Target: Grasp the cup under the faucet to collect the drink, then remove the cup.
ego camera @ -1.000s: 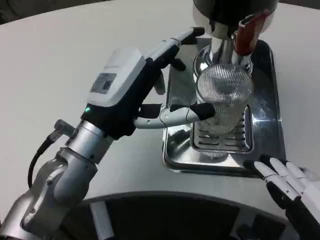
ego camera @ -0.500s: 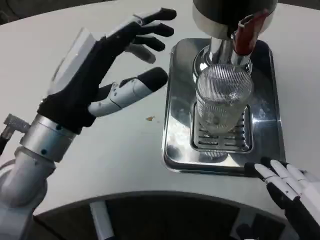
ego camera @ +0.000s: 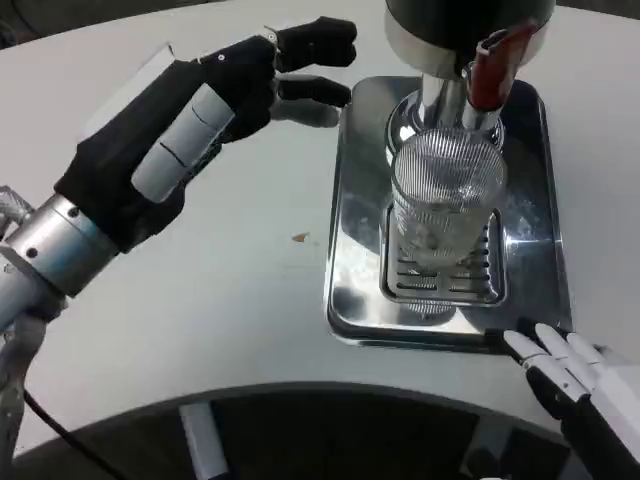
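A clear ribbed cup (ego camera: pixel 443 200) stands upright on the grate of a steel drip tray (ego camera: pixel 360 300), right under the dispenser's faucet with its red lever (ego camera: pixel 488 62). My left hand (ego camera: pixel 190 130) hovers left of the tray, palm side turned toward me, its fingertips (ego camera: pixel 320 45) stretched toward the tray's far left corner. It holds nothing and does not touch the cup. My right hand (ego camera: pixel 580 385) sits low at the near right, just off the tray's front corner, fingers spread and empty.
The dispenser body (ego camera: pixel 465 25) rises at the back of the tray. A small brown crumb (ego camera: pixel 299 237) lies on the white table left of the tray. The table's curved front edge runs along the bottom.
My left hand let go of the cup, drew back left and up, and has now rolled over with fingers reaching toward the tray's far corner. The cup stayed put. My right hand barely shifted.
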Available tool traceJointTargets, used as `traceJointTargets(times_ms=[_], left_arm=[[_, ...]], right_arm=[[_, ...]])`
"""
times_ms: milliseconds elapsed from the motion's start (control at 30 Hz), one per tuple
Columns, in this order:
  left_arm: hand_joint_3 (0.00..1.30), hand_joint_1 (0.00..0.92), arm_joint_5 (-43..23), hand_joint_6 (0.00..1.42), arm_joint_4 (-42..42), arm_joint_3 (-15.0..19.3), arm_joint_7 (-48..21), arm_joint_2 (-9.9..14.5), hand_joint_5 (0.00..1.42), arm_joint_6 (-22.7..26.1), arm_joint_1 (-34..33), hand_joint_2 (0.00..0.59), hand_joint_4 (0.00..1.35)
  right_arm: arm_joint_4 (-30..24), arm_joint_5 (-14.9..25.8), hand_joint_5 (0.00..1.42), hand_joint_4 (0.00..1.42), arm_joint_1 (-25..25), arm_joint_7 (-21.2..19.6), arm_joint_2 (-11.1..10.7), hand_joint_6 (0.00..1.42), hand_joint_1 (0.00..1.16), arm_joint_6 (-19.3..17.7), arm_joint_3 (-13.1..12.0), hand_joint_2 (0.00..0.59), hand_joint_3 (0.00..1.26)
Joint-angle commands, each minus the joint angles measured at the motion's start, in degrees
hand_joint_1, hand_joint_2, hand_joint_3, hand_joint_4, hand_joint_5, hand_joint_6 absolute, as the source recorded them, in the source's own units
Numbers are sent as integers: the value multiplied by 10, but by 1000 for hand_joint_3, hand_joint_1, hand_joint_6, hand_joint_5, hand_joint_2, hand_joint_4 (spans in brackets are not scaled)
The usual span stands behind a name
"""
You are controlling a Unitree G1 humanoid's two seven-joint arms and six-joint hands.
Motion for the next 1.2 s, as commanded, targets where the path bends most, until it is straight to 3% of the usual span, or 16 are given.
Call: traceJointTargets(times_ms=[33,333,667,1200], left_arm=[[241,0,-15,296,-5,3,-43,11,276,35,-20,125,182],[241,0,-23,295,2,10,-53,-13,271,75,-59,115,181],[241,0,-2,294,33,-16,-52,-53,281,104,-136,114,177],[225,0,35,299,93,-56,-56,-103,275,103,-215,112,160]], right_arm=[[-9,-6,0,0,-3,-9,31,0,402,7,6,408,85],[-9,-7,0,0,1,-12,26,0,402,12,8,408,85],[-9,-6,0,0,8,-16,27,0,402,9,13,408,85],[-9,17,0,0,31,-34,28,0,402,-3,-1,408,90]])
